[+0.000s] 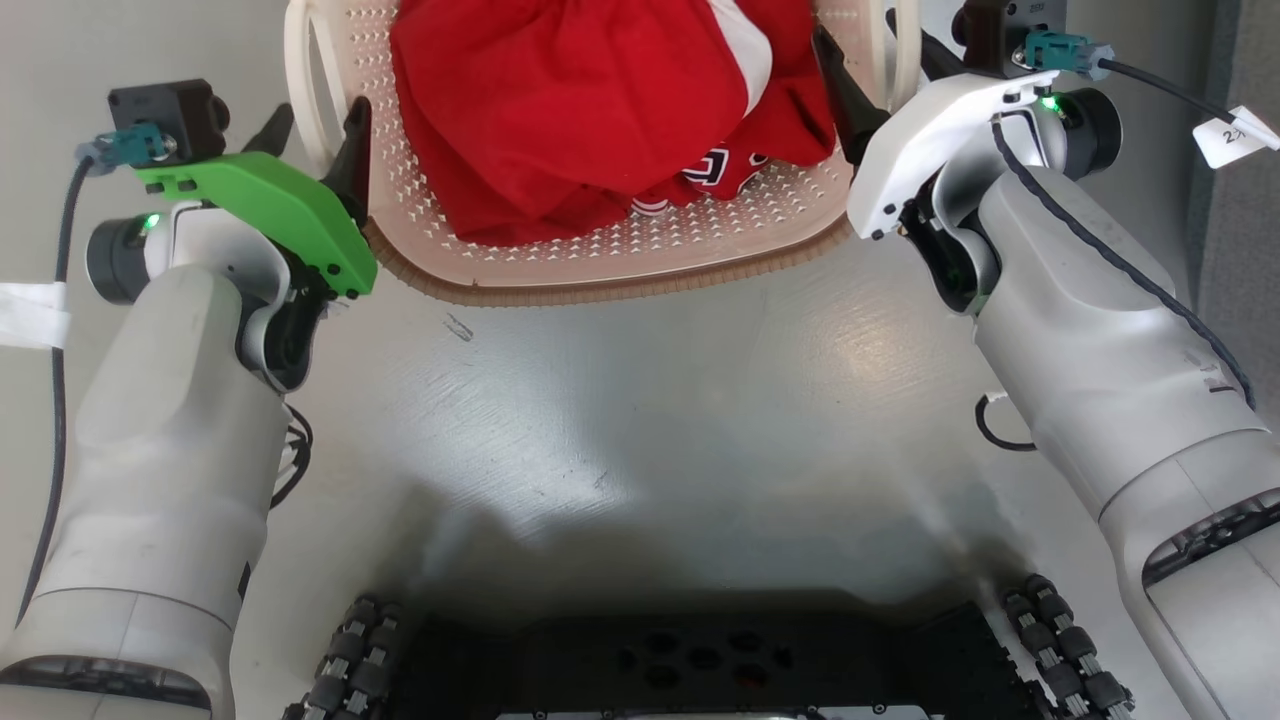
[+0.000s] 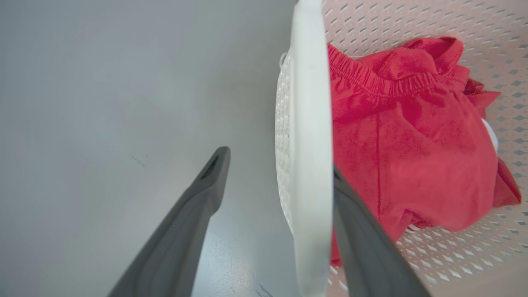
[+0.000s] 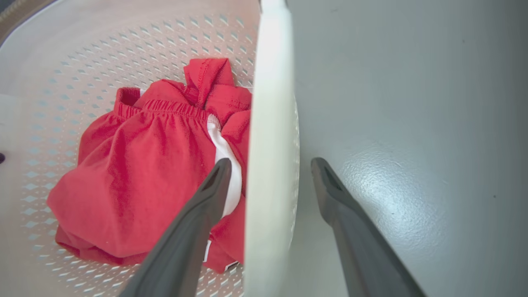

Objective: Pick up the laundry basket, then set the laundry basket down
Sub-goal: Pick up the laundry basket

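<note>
One laundry basket (image 1: pixel 620 270) carries two white handles: the left handle (image 1: pixel 298 90) and the right handle (image 1: pixel 905 60). One heap of red clothing (image 1: pixel 560 110) lies inside it; the number of garments cannot be told. There are two grippers, the left gripper (image 2: pixel 279 160) and the right gripper (image 3: pixel 270 163), each with two dark fingers, four in all

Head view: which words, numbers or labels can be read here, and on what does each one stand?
"2-", on the white tag hanging from the black cable; the rest is too blurred to read.
Navy and white print on the red garment in the laundry basket: folded, not readable.
White tape around the left cable: no writing visible.
</note>
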Motion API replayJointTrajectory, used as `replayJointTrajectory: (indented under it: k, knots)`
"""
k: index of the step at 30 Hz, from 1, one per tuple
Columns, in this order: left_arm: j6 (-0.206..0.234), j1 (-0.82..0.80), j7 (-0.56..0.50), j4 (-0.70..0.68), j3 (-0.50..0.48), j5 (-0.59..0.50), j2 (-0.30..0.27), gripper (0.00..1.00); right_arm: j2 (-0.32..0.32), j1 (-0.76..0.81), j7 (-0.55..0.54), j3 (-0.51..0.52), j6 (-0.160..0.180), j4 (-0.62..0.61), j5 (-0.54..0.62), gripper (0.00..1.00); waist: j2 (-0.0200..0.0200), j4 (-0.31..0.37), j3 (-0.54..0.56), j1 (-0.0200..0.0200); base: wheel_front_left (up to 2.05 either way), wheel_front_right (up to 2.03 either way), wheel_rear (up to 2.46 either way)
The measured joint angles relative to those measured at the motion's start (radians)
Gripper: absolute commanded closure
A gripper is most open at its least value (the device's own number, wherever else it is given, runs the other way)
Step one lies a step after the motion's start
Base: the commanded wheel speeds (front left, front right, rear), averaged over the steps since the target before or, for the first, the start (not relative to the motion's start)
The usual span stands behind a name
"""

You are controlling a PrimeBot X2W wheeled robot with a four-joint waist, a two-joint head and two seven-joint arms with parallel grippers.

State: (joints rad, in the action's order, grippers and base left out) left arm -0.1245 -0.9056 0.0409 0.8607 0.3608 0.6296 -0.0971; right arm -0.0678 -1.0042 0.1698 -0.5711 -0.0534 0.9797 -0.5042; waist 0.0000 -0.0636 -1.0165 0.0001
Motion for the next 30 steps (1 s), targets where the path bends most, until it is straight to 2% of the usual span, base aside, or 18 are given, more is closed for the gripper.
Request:
replayJointTrajectory:
  k: [9,10,11,12,13,14,17,30]
  knots:
    - [0.000,-0.013,0.004,0.042,0.031,0.033,0.002,0.00,0.000,-0.020,0.002,-0.027,-0.010,0.032,-0.037,0.00,0.0000,-0.008,-0.009,0.0000,0.00,0.00,0.00]
    - [0.000,-0.020,0.004,0.047,0.037,0.039,0.002,0.15,-0.001,-0.024,0.007,-0.032,-0.010,0.036,-0.045,0.18,0.0000,-0.008,-0.010,-0.0001,0.00,0.00,0.00]
    - [0.000,-0.022,0.005,0.050,0.040,0.041,0.002,0.58,-0.001,-0.026,0.007,-0.035,-0.010,0.039,-0.049,0.57,0.0000,-0.008,-0.011,0.0000,0.00,0.00,0.00]
    - [0.000,-0.024,0.005,0.053,0.046,0.043,0.002,0.81,-0.001,-0.028,0.007,-0.039,-0.011,0.041,-0.052,0.68,0.0000,-0.008,-0.011,0.0000,0.00,0.00,0.00]
    - [0.000,-0.026,0.005,0.055,0.051,0.045,0.002,1.00,-0.002,-0.031,0.007,-0.042,-0.016,0.044,-0.054,0.89,0.0000,-0.008,-0.011,-0.0001,0.00,0.00,0.00]
    - [0.000,-0.028,0.006,0.058,0.056,0.046,0.002,1.00,-0.002,-0.033,0.010,-0.045,-0.017,0.046,-0.057,1.00,0.0000,-0.009,-0.012,-0.0001,0.00,0.00,0.00]
    - [-0.011,-0.034,0.015,0.060,0.071,0.055,0.018,1.00,0.006,-0.039,0.014,-0.048,-0.007,0.052,-0.072,1.00,0.0001,-0.009,-0.012,0.0000,0.00,0.00,0.00]
    - [-0.011,-0.039,0.057,0.095,0.118,0.094,0.019,1.00,0.007,-0.044,0.033,-0.083,-0.008,0.086,-0.113,1.00,0.0000,-0.010,0.017,0.0000,0.00,0.00,0.00]
